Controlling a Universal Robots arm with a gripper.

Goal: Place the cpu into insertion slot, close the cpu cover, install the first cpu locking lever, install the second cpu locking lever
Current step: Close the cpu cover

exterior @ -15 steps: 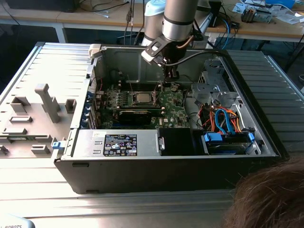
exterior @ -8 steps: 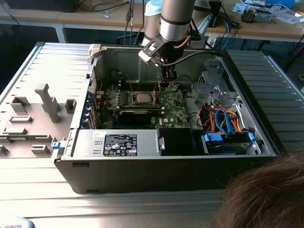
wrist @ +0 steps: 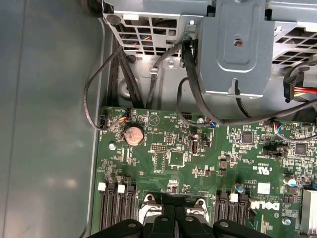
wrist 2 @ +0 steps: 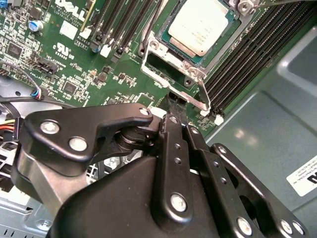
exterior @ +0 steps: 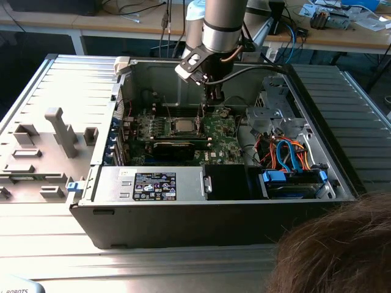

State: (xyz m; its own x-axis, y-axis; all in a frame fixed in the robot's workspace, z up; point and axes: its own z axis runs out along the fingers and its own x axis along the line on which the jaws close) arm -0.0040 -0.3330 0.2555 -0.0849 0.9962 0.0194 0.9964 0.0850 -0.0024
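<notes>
The cpu point(wrist 2: 200, 25), a flat square chip with a dull silver top, lies in the insertion slot point(wrist 2: 148, 49) on the green board. The silvery cpu cover point(wrist 2: 171, 62) is still open, standing up at the socket's edge. A thin metal locking lever point(wrist 2: 207, 96) runs along the socket's side. My gripper point(wrist 2: 176, 101) is shut, its black tips just off the socket's edge beside that lever; I cannot tell whether they touch it. In the exterior view the gripper point(exterior: 212, 104) hangs inside the open case, just to the exterior view's right of the cpu point(exterior: 183, 126). The first wrist view shows the fingers point(wrist: 173, 220) pressed together.
Rows of black memory slots point(wrist 2: 247, 49) flank the socket. A grey drive cage point(wrist: 237, 44) and loose black cables point(wrist: 99, 89) sit near the board's edge, with a coin battery point(wrist: 133, 135) close by. A long black card point(exterior: 174, 148) and power supply point(exterior: 153, 186) lie nearer. A person's hair point(exterior: 336, 244) shows.
</notes>
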